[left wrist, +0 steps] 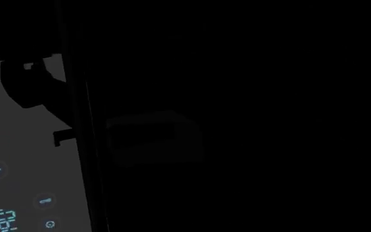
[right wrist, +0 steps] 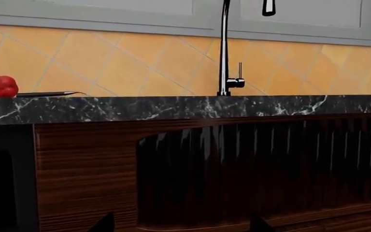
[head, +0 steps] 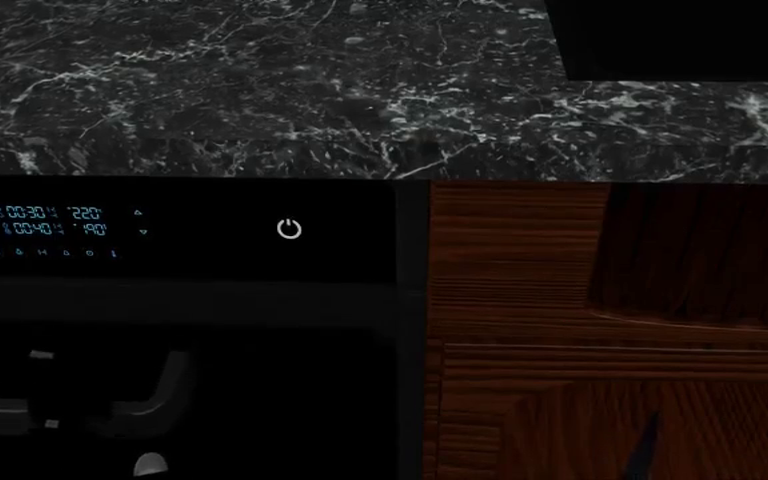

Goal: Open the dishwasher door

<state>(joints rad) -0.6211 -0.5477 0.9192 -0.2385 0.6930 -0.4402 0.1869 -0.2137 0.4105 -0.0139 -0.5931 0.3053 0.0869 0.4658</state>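
The dishwasher door (head: 184, 300) is set below the front edge of the table (head: 291, 90), with a cabinet panel (head: 598, 330) directly to its right. A sink (head: 684, 35) is sunk into the table above that panel. Behind the sink, a faucet (right wrist: 225, 48) is mounted against the wall.

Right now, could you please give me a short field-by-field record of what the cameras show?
dishwasher door: glossy black panel, cyan readouts lit, white power symbol
countertop: dark marble, above the door
cabinet panel: reddish-brown wood grain, right of the door
faucet: on the countertop, right wrist view
red object: on the countertop, kind unclear
left gripper: close to the door, jaw state unclear
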